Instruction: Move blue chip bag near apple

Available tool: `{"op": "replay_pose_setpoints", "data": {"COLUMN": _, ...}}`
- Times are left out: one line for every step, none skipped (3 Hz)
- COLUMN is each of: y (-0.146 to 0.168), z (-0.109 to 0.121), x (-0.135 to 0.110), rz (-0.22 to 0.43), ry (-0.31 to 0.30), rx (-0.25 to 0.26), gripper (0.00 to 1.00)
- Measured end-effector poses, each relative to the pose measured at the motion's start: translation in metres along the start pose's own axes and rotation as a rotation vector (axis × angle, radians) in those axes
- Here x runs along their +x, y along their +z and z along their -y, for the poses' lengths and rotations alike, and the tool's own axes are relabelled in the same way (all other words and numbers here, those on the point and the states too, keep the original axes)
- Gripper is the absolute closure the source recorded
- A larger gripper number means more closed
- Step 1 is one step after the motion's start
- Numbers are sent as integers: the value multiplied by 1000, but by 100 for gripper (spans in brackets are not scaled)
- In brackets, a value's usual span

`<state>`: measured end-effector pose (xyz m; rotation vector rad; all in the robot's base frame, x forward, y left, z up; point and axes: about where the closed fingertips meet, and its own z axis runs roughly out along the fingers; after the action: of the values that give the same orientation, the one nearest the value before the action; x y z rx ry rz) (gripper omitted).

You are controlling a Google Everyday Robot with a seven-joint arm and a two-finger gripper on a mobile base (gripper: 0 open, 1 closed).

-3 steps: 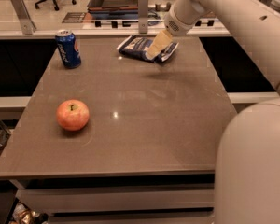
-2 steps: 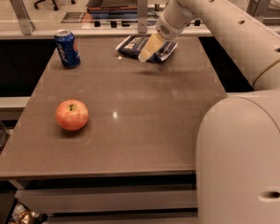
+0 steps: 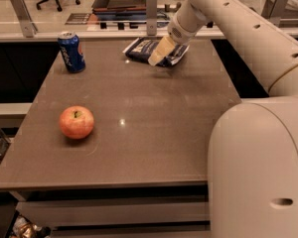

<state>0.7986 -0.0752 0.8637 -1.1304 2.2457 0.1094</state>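
Three things lie on the table (image 3: 154,123): the bag (image 3: 139,50) at the far edge, the apple (image 3: 76,122) well apart near the front left, a can (image 3: 71,52) far left. The gripper (image 3: 157,56) hangs over the bag; it is empty, but whether it is open or closed cannot be told.

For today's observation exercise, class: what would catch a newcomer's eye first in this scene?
The big cream robot arm fills the right side, its gripper down at the blue chip bag by the far edge of the table. A red-orange apple sits front left; a blue soda can stands at the far left.
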Motion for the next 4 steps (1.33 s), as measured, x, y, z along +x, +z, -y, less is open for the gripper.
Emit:
{"op": "replay_pose_setpoints", "data": {"y": 17, "z": 15, "x": 9, "rz": 45, "ry": 67, "rx": -9, "gripper": 0}}
{"op": "replay_pose_setpoints", "data": {"y": 36, "z": 24, "x": 21, "rz": 99, "ry": 128, "rx": -42, "gripper": 18}}
{"op": "replay_pose_setpoints", "data": {"y": 56, "z": 21, "x": 27, "rz": 131, "ry": 157, "rx": -97, "gripper": 41}}
{"op": "replay_pose_setpoints", "data": {"y": 48, "z": 22, "x": 22, "rz": 131, "ry": 157, "rx": -97, "gripper": 64}}
